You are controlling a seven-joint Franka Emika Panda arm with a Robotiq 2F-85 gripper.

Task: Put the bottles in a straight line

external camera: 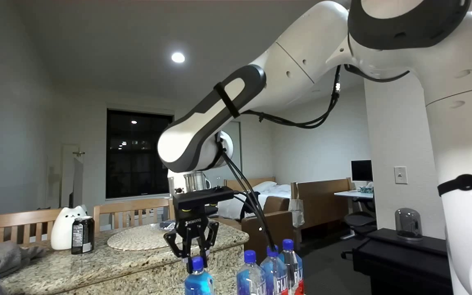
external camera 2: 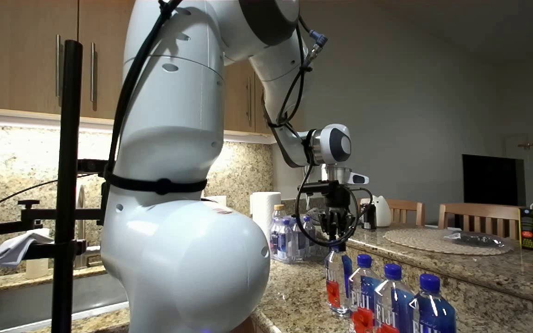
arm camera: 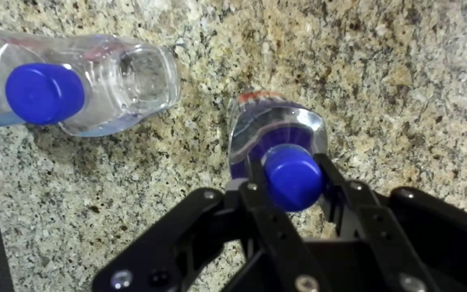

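Observation:
My gripper (arm camera: 288,164) is shut around the blue cap of a clear bottle (arm camera: 278,125), one finger on each side of it. In an exterior view this held bottle (external camera 2: 339,282) stands upright at the far end of a row, a red patch on its label. Beside it in that row come three more blue-capped bottles: a middle one (external camera 2: 363,296), another (external camera 2: 390,303) and the nearest (external camera 2: 432,310). The gripper (external camera: 197,264) hides part of the held bottle's cap in an exterior view. To the left in the wrist view, a neighbouring bottle (arm camera: 108,81) stands apart from the held one.
Several other bottles (external camera 2: 289,240) cluster near a paper towel roll (external camera 2: 265,212) at the back of the counter. A raised granite ledge (external camera: 137,262) runs alongside, bearing a round mat (external camera: 141,237), a dark can (external camera: 82,235) and a white cat-shaped object (external camera: 62,233).

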